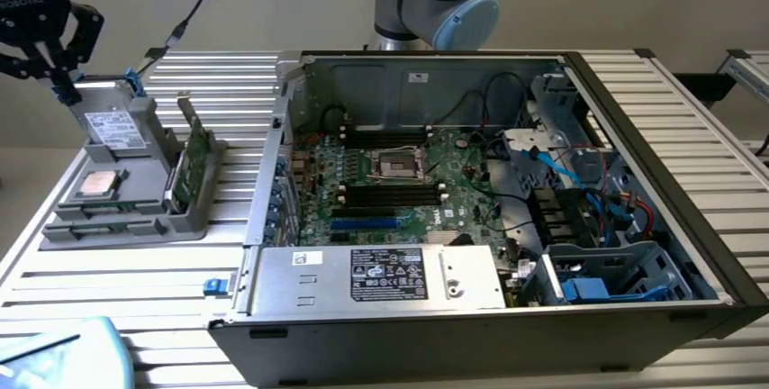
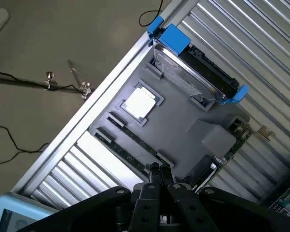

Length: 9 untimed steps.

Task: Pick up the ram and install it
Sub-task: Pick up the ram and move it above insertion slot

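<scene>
The ram [image 2: 127, 152] is a thin green stick lying flat in a long slot at the edge of the grey parts tray [image 2: 183, 121]. In the exterior view the ram [image 1: 106, 214] lies along the tray's near edge. My black gripper [image 1: 58, 78] hangs at the far left of the exterior view, above the back end of the tray [image 1: 144, 227] and clear of it. In the wrist view the gripper [image 2: 159, 175] points down at the tray with its fingers pressed together and nothing between them.
On the tray also sit a grey drive [image 1: 111, 126] with a white label, a square silver processor [image 1: 96, 184] and an upright green card [image 1: 193, 157]. The open computer case [image 1: 673, 182] with its motherboard [image 1: 397, 186] fills the middle. A blue-edged device [image 1: 54, 353] lies at the near left.
</scene>
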Available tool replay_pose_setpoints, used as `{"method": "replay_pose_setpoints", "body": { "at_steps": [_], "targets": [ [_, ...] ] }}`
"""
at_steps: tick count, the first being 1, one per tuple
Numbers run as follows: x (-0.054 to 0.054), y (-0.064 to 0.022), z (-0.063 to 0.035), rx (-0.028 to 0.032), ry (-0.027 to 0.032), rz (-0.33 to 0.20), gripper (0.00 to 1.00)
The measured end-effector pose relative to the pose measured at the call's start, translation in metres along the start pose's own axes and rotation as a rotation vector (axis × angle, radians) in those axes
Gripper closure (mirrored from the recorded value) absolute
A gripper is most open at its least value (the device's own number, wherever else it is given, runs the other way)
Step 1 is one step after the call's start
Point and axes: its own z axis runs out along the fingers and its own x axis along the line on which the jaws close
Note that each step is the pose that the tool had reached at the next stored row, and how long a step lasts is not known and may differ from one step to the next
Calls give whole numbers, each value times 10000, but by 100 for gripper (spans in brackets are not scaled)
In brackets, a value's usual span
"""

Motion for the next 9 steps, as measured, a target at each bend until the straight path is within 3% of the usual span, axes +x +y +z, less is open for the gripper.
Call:
{"method": "replay_pose_setpoints", "body": {
  "at_steps": [9],
  "targets": [
    [-1, 0, 19, -56, -101, -1648, 89]
  ]
}}
